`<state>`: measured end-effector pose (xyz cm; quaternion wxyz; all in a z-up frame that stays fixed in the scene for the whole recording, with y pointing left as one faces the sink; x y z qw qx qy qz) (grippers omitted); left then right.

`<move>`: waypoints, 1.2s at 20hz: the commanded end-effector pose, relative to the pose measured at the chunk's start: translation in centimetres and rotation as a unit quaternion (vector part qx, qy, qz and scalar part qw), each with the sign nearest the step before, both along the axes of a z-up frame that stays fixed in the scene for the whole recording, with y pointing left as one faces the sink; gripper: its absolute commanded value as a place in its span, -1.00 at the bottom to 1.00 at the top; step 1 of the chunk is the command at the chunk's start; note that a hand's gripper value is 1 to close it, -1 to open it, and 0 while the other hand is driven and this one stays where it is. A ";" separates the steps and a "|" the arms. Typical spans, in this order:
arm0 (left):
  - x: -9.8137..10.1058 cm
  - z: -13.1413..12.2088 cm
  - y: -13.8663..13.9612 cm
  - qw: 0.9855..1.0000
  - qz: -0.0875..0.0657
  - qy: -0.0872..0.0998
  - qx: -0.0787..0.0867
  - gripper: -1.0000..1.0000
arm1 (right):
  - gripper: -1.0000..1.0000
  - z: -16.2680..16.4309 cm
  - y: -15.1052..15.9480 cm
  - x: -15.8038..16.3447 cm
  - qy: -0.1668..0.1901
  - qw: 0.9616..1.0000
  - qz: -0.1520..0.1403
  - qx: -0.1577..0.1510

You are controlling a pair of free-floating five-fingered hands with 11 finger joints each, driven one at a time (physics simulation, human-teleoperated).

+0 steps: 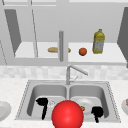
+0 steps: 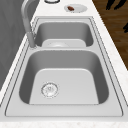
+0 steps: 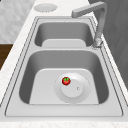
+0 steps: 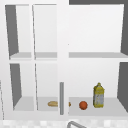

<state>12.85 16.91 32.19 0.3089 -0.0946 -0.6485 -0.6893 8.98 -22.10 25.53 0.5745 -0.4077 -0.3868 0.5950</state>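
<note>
A large red ball fills the lower middle of the front view, in front of the double sink. My left hand hangs to the ball's left over the left basin, its fingers straight and pointing down, holding nothing. My right hand hangs to the ball's right by the right basin's front edge, also holding nothing. In the left side view its spread fingers show past the counter's front edge. A small red tomato lies on a white plate in the right basin.
The faucet rises behind the divider, with its spout over the right basin. The open wall cabinet holds a bread roll, an orange and a yellow bottle. Plates sit on the counter at the left and right.
</note>
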 end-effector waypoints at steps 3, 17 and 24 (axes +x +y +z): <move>0.0 0.2 -0.5 0.998 0.042 -0.041 -0.036 -1.00 | 0.00 0.0 0.0 0.0 0.000 1.000 0.000 0.000; -0.3 0.4 -1.4 0.996 0.039 -0.047 -0.059 -1.00 | 0.00 0.0 0.0 0.0 0.000 1.000 0.000 0.000; -0.6 0.9 -1.5 0.994 0.037 -0.028 -0.098 -1.00 | 0.00 0.0 0.0 0.0 0.000 1.000 0.000 0.000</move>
